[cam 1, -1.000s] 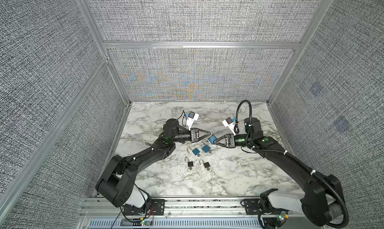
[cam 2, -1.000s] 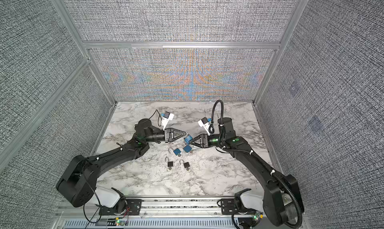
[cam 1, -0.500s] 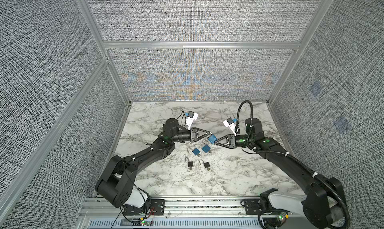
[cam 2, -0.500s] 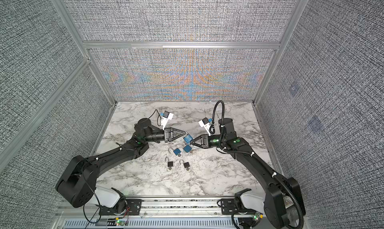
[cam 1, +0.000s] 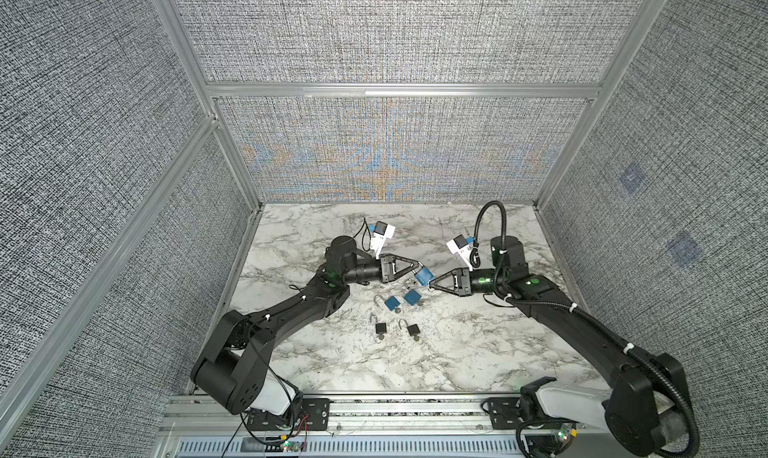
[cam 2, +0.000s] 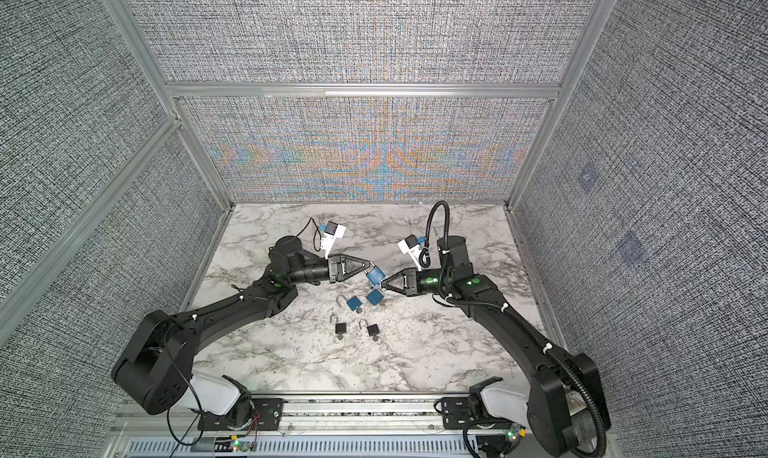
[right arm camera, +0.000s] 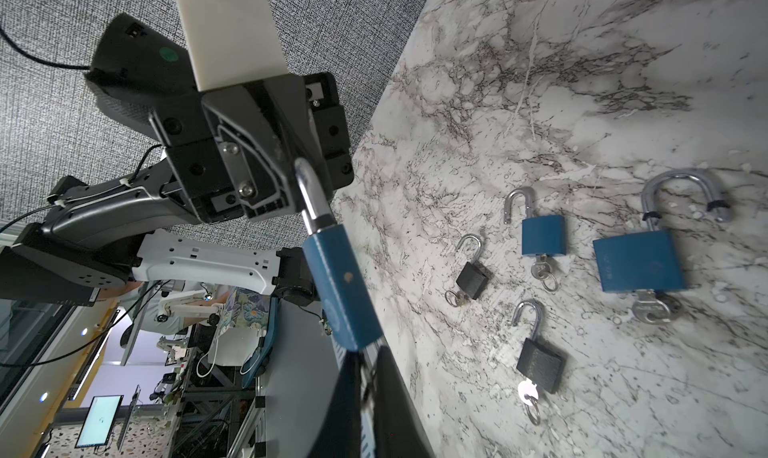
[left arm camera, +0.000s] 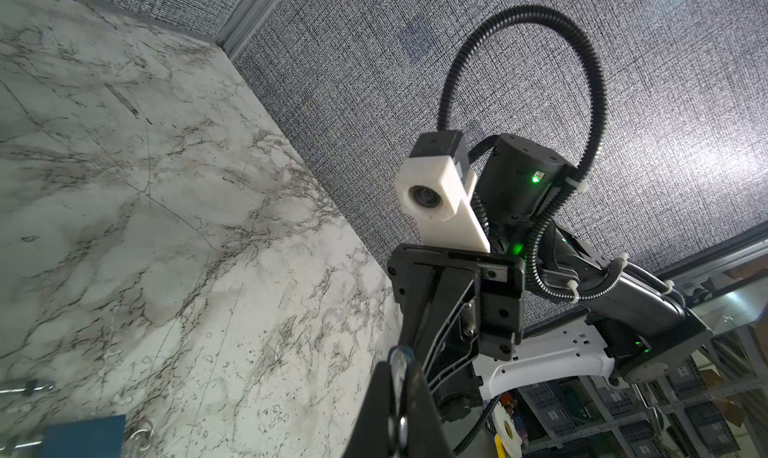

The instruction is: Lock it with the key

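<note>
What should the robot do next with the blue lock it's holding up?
Probably twist the right gripper gently to turn the key. The left gripper holds the blue padlock up by its shackle, and the right one is shut at the bottom end, on the mostly hidden key.

Both top views: held padlock (cam 1: 424, 276) at frame centre, off the table (cam 1: 374, 373). Left gripper (cam 1: 418, 266) is at its upper left, right gripper (cam 1: 430, 286) at its lower right.

Just below in frame, lying on the table side by side: left larger padlock (cam 1: 391, 303), right larger padlock (cam 1: 412, 297).

Below those, also side by side, slightly apart: left smaller padlock (cam 1: 380, 328), right smaller padlock (cam 1: 413, 330).
</note>
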`<state>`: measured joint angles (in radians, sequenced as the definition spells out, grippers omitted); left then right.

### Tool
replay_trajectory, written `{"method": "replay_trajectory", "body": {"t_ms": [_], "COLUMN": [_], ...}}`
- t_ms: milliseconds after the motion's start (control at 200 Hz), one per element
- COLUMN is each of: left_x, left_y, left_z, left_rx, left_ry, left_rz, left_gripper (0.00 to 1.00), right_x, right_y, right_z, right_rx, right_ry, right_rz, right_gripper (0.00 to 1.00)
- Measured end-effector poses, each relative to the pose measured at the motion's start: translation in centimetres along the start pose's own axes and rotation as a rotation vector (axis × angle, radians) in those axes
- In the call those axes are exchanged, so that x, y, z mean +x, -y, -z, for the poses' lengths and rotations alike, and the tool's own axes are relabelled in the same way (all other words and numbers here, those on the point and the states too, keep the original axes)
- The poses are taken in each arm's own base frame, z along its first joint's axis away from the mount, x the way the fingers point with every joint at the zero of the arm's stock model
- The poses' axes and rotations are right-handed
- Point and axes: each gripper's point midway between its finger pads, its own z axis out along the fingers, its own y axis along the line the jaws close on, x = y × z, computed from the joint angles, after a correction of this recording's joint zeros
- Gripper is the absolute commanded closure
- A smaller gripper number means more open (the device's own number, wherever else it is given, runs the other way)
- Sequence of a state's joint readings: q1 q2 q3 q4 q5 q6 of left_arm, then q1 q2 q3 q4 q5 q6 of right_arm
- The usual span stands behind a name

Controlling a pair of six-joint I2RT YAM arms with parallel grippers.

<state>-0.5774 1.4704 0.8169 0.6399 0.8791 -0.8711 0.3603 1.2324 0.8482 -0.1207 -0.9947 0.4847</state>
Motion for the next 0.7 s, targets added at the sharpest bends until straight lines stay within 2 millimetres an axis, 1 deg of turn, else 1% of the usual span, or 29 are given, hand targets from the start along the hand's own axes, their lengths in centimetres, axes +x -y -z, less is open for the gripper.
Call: {"method": "replay_trajectory", "body": {"t_ms": [275, 420, 480, 560, 700], "left_x": [-0.3, -1.0, -1.6, -2.2, -2.4], "left_y": [-0.4, -0.9, -1.0, -0.8, -0.5], "left_z": [0.5, 1.4, 1.7, 2.1, 2.4], "left_rx": [-0.008, -0.016, -0.024, -0.023, -0.013], "left_ry": [0.005, 0.028, 0.050, 0.068, 0.074], "left_rz": [0.012, 0.027, 0.021, 0.014, -0.001], "left_gripper": [1.00, 1.00, 1.00, 1.00, 1.00], "right_x": [0.1, 0.4, 0.7, 0.9, 1.0], "right_y": [0.2, 0.5, 0.8, 1.1, 1.4], "right_z": [-0.1, -0.1, -0.1, 0.0, 0.3], "right_rx": [-0.007, -0.001, 0.005, 0.011, 0.032], "right_ry": [0.011, 0.013, 0.008, 0.008, 0.013], "right_rz": [0.011, 0.004, -0.008, -0.018, -0.032], "right_gripper": [1.00, 1.00, 1.00, 1.00, 1.00]}}
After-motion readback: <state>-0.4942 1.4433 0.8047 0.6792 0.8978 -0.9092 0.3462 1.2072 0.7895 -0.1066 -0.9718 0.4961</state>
